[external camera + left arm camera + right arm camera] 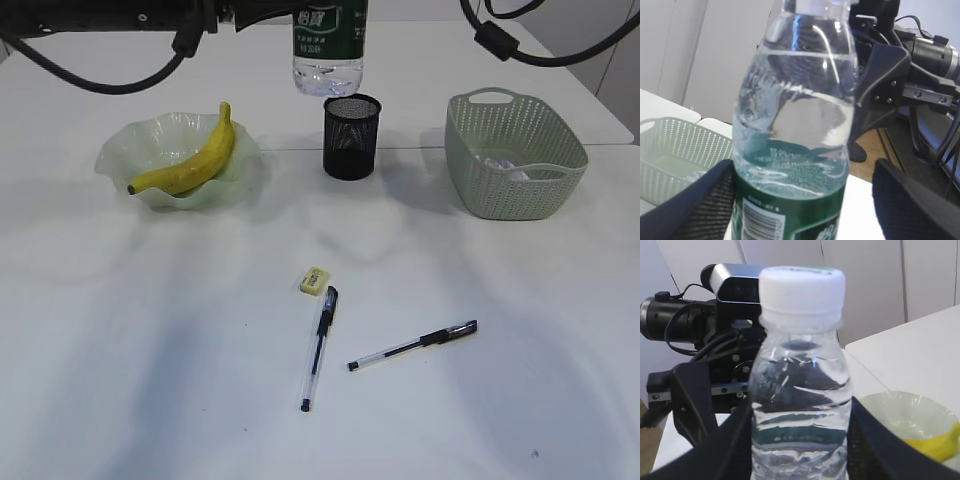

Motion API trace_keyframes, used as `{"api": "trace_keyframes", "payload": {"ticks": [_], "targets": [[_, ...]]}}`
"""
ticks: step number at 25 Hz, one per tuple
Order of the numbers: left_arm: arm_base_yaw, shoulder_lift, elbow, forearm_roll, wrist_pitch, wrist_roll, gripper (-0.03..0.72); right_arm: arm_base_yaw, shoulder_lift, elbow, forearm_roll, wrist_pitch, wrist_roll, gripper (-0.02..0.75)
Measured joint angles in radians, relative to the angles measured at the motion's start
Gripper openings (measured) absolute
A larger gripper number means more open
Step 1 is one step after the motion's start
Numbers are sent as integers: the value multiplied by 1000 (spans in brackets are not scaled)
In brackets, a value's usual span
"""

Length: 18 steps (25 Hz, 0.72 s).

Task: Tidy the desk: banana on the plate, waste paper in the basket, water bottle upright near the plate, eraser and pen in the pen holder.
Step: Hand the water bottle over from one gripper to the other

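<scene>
- Clamped on the water bottle (328, 50) with the right gripper (800, 440), a dark finger (875, 450) pressed to each side of the clear body, cap above them.
- Spread wide on the left gripper (795, 200): one finger (910, 200) well clear of the green label, the other just beside it, can't tell if touching.
- Hanging upright in the air, straight below those fingers the pen holder (351, 136).
- Down on the desk (150, 350), well below and nearer the camera: eraser (314, 280) and two pens (320, 345) (412, 346).
- Off to the sides: banana (195, 160) lying in the plate (120, 150), basket (515, 160) with something white inside.
</scene>
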Motion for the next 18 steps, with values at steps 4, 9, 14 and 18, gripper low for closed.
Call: {"api": "trace_keyframes", "payload": {"ticks": [4, 9, 14, 18], "targets": [[-10, 0, 0, -6, -7, 0, 598, 2, 0, 0, 4, 6, 4, 359], [-23, 0, 0, -19, -10, 0, 596, 22, 0, 0, 12, 13, 8, 359], [-27, 0, 0, -22, -1, 0, 595, 27, 0, 0, 27, 18, 14, 359], [-29, 0, 0, -24, -1, 0, 595, 29, 0, 0, 35, 18, 14, 359]]}}
